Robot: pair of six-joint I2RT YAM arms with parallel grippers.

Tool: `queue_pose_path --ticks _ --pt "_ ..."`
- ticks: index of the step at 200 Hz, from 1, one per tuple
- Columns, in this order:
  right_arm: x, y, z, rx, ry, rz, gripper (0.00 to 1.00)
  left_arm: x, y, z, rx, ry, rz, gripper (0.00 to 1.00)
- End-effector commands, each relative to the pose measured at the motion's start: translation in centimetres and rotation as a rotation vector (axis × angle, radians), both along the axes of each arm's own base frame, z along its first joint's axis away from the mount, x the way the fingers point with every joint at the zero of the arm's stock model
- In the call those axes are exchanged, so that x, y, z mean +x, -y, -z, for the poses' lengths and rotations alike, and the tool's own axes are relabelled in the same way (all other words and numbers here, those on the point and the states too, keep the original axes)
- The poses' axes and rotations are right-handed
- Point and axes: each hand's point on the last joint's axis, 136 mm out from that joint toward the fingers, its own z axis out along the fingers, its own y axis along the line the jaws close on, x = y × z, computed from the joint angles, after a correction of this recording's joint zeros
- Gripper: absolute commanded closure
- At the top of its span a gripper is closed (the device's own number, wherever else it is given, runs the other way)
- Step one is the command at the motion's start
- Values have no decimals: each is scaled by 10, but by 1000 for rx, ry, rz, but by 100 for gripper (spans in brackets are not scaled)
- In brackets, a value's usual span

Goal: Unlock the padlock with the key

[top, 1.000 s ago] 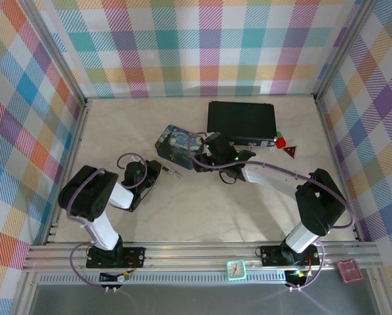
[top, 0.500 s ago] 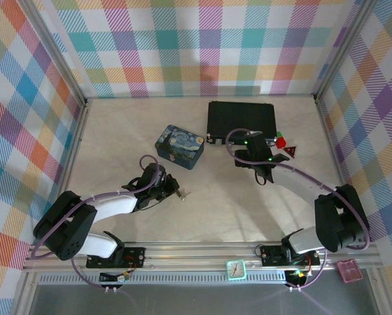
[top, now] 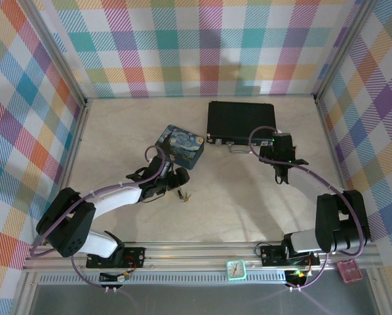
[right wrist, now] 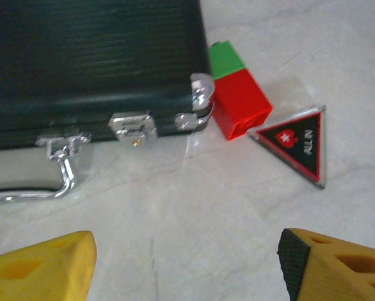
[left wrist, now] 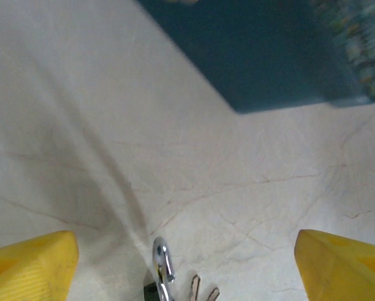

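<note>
The padlock (left wrist: 162,262) and key (left wrist: 197,287) lie on the surface (left wrist: 81,125), cut off by the left wrist view's lower edge; how they join is hard to make out. They sit between the left pincer's (top: 177,186) wide-spread fingers, near the tin (left wrist: 269,56). The right pincer (right wrist: 184,254), also spread and empty, has swung right since half a second ago, facing the case's (right wrist: 87,56) corner and a red-green block (right wrist: 234,94).

Open passage over bare table (top: 242,203) centre-front; blue tin (top: 179,146) close behind padlock (top: 183,195); black case (top: 241,120) blocks far right.
</note>
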Motion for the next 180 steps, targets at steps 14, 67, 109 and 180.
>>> queue_pose_path --ticks 14,67,109,180 --pt "26 -3 1 -21 133 -90 23 20 -44 -36 220 88 -47 2" --pt "34 0 10 -24 224 -138 22 53 -140 -77 457 154 -241 0" --pt "21 7 10 76 349 -158 13 59 -214 -84 652 222 -456 0" --pt "20 6 9 72 354 -167 1 57 -252 -58 848 259 -539 0"
